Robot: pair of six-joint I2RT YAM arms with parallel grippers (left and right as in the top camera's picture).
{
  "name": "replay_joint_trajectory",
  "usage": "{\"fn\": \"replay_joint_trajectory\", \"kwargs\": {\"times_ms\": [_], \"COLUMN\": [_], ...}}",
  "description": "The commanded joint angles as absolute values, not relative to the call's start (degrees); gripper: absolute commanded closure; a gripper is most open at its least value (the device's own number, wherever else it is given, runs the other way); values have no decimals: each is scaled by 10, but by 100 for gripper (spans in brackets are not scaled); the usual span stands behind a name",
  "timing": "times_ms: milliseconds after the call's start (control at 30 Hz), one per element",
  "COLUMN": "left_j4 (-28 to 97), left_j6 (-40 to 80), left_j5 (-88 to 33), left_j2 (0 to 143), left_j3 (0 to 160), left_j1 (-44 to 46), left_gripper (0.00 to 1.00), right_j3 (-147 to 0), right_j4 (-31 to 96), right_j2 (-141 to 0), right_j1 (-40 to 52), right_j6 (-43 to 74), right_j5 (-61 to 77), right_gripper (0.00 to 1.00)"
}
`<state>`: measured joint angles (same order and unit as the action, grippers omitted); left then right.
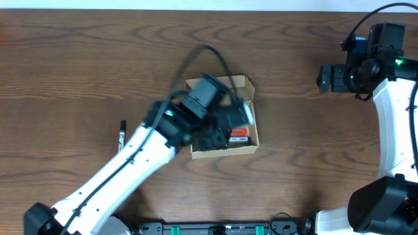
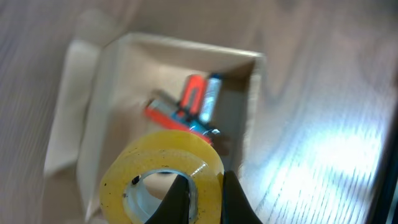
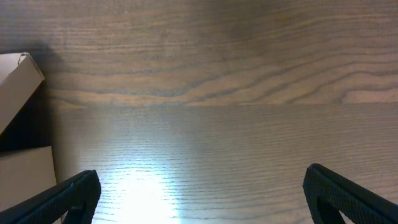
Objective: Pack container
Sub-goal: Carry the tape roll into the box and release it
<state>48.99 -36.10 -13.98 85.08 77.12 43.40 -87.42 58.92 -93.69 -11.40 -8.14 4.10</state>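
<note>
The container, a tan cardboard box (image 1: 225, 151), sits open at the table's middle; its flap (image 2: 68, 106) is folded out to the side. Inside lies an orange utility knife (image 2: 180, 106) beside a bluish tool (image 2: 212, 94); the knife also shows in the overhead view (image 1: 239, 134). My left gripper (image 2: 208, 196) is shut on the wall of a yellow tape roll (image 2: 152, 158) and holds it well above the box's opening. In the overhead view the left gripper (image 1: 219, 130) covers most of the box. My right gripper (image 3: 199, 193) is open and empty over bare table, right of the box (image 3: 18, 78).
A black pen (image 1: 121, 134) lies on the wood table left of the box, beside my left arm. My right arm (image 1: 353, 72) is at the far right, well away from the box.
</note>
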Motion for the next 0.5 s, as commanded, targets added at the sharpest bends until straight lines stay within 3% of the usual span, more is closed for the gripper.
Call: {"fn": "replay_joint_trajectory", "kwargs": {"times_ms": [0, 467], "left_j4": [484, 474], "left_j6": [-454, -445], "left_j5": [-145, -142], "left_j2": [884, 1070], "left_j3": [769, 769], "left_j1": [458, 445], "left_gripper": [94, 93], "right_j3": [-879, -879], "right_j4": [590, 592], "right_j2": [-932, -932], "right_j1": [-116, -116], "right_j6": [-89, -88], "right_j5": [43, 46], "right_gripper": [1, 1]}}
